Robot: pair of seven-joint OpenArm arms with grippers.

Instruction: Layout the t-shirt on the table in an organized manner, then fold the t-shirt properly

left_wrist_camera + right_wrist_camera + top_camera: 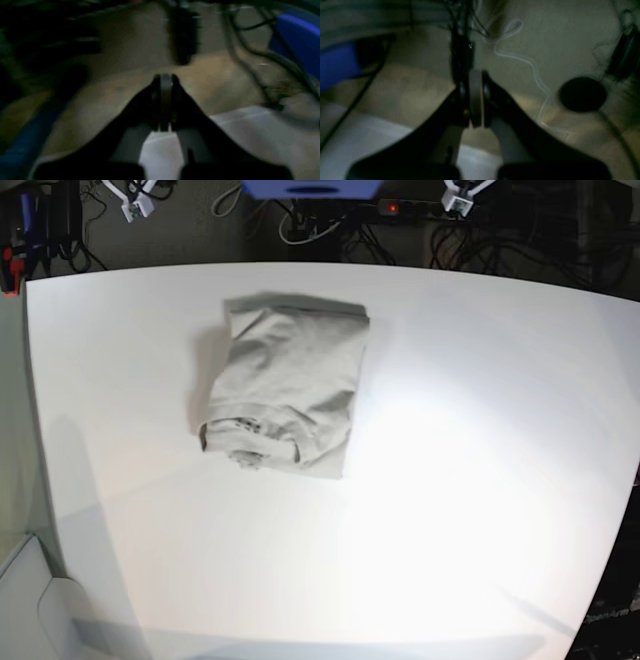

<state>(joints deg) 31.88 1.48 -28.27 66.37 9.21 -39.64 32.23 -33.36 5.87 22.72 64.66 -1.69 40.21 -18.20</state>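
Blur hides detail around both shut claws [165, 100] [475, 97].

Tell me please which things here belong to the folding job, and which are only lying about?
Job: the t-shirt, folded into a compact bundle; the table under it.
Lying about: cables on the floor beyond the table; blue box; dark round object on the floor.

Soft cloth t-shirt [285, 385], seemingly matte table [480, 480]

T-shirt [285, 385] on table [450, 480], left of centre (apparently folded), towards far edge
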